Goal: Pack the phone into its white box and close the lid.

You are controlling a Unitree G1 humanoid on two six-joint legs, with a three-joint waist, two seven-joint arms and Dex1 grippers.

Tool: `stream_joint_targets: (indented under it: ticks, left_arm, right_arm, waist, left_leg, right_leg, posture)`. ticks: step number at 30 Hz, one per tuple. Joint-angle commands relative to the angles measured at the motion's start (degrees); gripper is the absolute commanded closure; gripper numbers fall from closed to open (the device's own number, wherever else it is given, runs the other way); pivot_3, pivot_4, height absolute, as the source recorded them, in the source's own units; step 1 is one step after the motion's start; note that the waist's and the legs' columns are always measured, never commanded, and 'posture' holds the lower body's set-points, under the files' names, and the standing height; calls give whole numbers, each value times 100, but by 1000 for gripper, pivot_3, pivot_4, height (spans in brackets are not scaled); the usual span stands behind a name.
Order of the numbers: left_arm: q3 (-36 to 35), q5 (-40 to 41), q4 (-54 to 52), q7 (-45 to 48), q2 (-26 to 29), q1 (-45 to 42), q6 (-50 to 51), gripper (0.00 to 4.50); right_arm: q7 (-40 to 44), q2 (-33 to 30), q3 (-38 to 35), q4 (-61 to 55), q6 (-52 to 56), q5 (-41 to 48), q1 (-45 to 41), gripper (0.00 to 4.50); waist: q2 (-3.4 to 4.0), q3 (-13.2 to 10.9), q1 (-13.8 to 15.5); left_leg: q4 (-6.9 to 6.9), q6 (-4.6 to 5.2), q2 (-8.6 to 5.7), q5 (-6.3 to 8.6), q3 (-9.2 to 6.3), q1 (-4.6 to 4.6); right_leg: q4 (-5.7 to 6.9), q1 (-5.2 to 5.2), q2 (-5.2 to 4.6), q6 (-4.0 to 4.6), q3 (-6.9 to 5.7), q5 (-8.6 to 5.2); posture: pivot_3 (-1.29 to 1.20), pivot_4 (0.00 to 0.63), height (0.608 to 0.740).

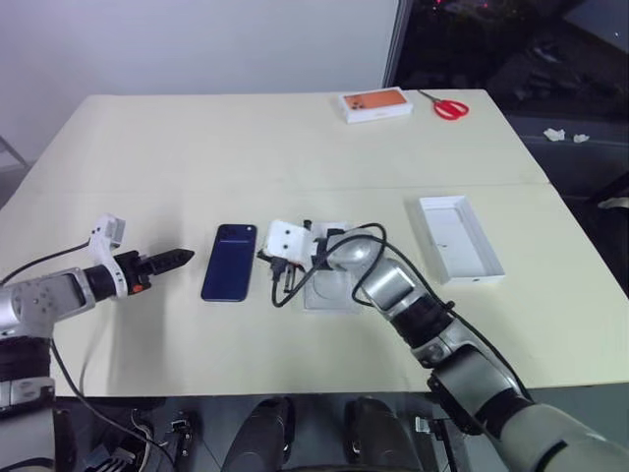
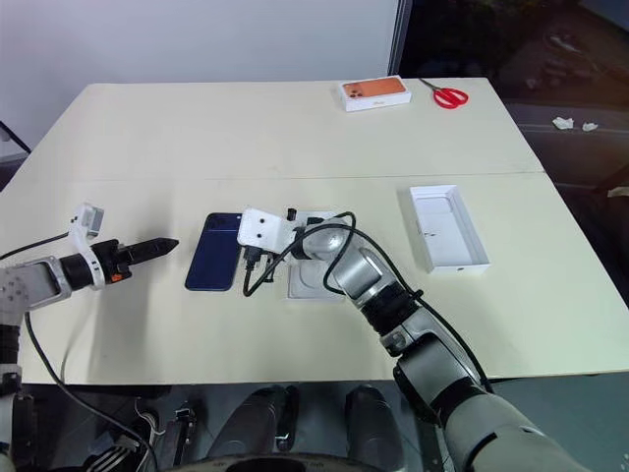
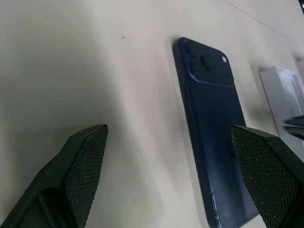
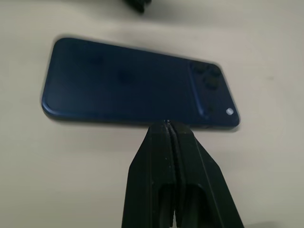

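Observation:
The dark blue phone (image 1: pixel 229 262) lies flat on the table, back up, its camera cluster at the far end. My left gripper (image 1: pixel 179 260) hovers just left of it, and the left wrist view shows the fingers (image 3: pixel 85 161) open with the phone (image 3: pixel 213 128) ahead between them. My right gripper (image 4: pixel 168 124) is shut, with its tip at the long right edge of the phone (image 4: pixel 133 85). The white box (image 1: pixel 329 291), a tray with a rounded recess, lies right of the phone, partly under my right arm. The lid (image 1: pixel 458 237) lies inside-up further right.
A white box with an orange phone picture (image 1: pixel 376 103) and red scissors (image 1: pixel 449 106) lie at the table's far edge. A black cable (image 1: pixel 295 285) loops from my right wrist over the tray. The table's right edge (image 1: pixel 580 246) runs close to the lid.

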State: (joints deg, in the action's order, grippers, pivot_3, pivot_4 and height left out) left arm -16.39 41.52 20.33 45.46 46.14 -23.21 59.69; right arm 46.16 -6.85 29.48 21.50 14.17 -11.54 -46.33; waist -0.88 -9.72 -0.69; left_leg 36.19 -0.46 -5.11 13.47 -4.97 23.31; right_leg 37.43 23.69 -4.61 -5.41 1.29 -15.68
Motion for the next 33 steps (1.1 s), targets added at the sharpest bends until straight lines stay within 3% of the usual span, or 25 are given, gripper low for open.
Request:
stream_joint_targets:
  ticks: [1,7,13,18,33]
  left_arm:
    - [564,-164,219,341,-231,4,280,167]
    - [1106,-493,430,805,-534,1,265,167]
    - [1404,-950,872,903,-988,-200,174,167]
    - [1309,-1030,1015,868,-1323,-364,313,167]
    - [903,-542,64,457,-1916,-289,1251,167]
  right_arm:
    - [-114,251,124,515,122,-215,-371,4424]
    - [2,342,246,838,154,-372,-412,4424]
    - [62,356,252,809,187,-427,-367,4424]
    - [34,420,189,872,232,-376,-405,4424]
    - [18,432,144,864,209,-373,-411,4424]
  waist:
    - [2,2,0]
    - [27,24,7]
    - [116,80,29]
    - [141,104,63]
    - [145,114,121]
  left_leg:
    - [-2,0,0,0,-1,-3]
    - [-4,0,-6,0,-2,-20]
    - [-20,23,-15,15,-1,-97]
    - [-16,25,-19,16,-4,-98]
    - [-14,32,-22,20,-4,-97]
  right_leg:
    - [1,-2,0,0,0,0]
    - [-1,-20,-1,0,0,0]
    - [-25,-103,-3,-2,0,-3]
    - [-24,-106,-5,-3,0,-3]
    - [-29,-108,-8,-3,2,-4]
  posture:
    - [0,150,740]
    - [0,150,740]
    - [0,150,740]
    - [0,150,740]
    - [0,150,740]
